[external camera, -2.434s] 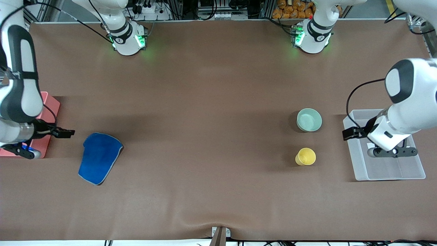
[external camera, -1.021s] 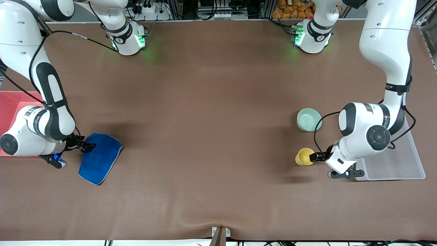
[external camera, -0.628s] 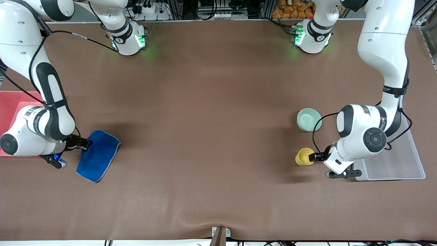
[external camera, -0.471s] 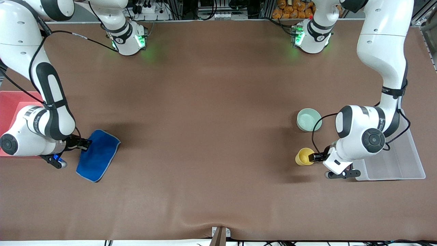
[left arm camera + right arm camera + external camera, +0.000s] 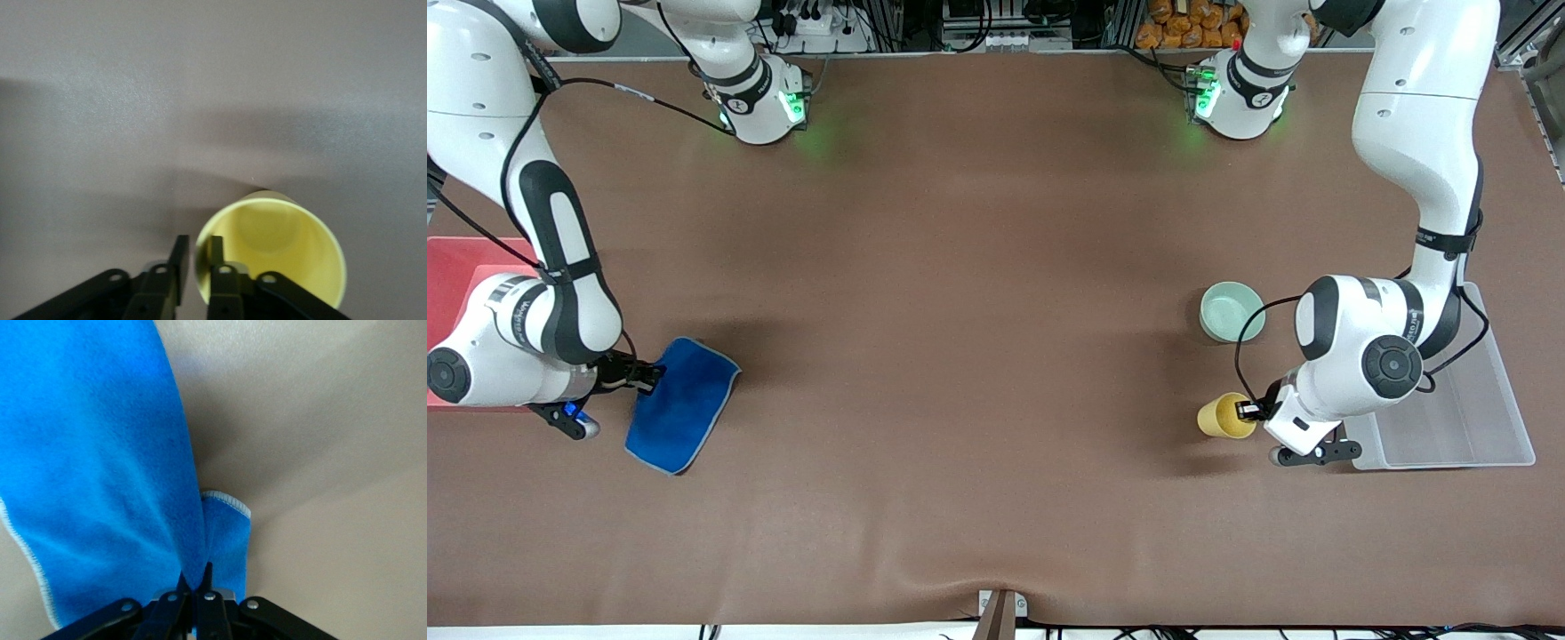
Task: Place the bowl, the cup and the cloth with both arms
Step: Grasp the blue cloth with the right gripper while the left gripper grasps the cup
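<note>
Yellow plastic fills the lower centre of the left wrist view, where the left gripper (image 5: 195,267) has its two fingers nearly together on the wall of the cup (image 5: 280,250), one finger inside the rim and one outside. In the front view that gripper (image 5: 1250,411) sits at the lower right of the frame, with the cup (image 5: 1223,416) tilted in its hold. The bowl (image 5: 1232,311) stands just above the cup in that frame, untouched, and a clear tray (image 5: 1485,418) lies at the right edge, partly under the left arm. The right gripper (image 5: 193,585) is fully closed on a pinched fold of the cloth (image 5: 100,467), as the right wrist view shows at lower centre. In the front view the right gripper (image 5: 649,375) is at the lower left of the frame, at the edge of the cloth (image 5: 680,404), most of which lies flat on the brown table (image 5: 978,338). A red tray (image 5: 449,276) shows at the left edge. Judged from this, the step in hand is the simultaneous pick: both objects are gripped but not yet carried. The next move calls for a clean lift of each, then transfer, probably the cup toward the clear tray and the cloth toward the red one. The bowl remains to be handled.
</note>
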### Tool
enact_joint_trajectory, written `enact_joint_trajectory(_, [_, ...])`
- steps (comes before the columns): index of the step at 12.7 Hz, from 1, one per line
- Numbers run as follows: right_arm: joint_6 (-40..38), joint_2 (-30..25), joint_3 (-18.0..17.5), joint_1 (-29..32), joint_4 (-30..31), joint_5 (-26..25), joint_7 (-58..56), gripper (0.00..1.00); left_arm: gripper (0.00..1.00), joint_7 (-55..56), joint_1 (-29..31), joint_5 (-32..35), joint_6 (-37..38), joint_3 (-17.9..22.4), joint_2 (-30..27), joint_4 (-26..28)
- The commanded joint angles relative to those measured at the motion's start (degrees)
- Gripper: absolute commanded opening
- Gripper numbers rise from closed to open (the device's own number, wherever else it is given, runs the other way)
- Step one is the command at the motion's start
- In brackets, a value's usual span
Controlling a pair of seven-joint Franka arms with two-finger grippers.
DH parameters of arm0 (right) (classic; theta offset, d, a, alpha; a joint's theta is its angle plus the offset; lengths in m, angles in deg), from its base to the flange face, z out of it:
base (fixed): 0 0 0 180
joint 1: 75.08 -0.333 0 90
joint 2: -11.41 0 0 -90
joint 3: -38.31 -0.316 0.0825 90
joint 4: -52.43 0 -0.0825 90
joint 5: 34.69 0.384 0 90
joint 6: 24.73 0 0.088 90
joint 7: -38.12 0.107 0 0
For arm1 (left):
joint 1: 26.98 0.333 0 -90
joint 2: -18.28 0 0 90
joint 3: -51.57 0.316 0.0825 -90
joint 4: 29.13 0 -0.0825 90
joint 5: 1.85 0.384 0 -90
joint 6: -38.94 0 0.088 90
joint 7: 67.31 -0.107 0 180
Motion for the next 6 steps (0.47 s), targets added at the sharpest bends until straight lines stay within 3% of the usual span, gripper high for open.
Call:
enact_joint_trajectory(1, [-1.31,-2.79,-0.33,0.09,0.76,0.9,0.64,0.0,0.0,1.05,-0.3,-0.77,-0.05,0.36,-0.52,-1.2])
enact_joint_trajectory(3, [-2.19,-4.02,-0.33,-0.09,0.68,0.9,0.64,0.0,0.0,0.71,0.75,-0.34,1.97,0.45,-2.01,-1.47])
enact_joint_trajectory(6, [-3.07,-5.43,-0.42,-0.18,0.68,0.9,0.64,0.0,0.0,-0.17,2.59,-0.34,12.93,0.97,-2.46,-9.0])
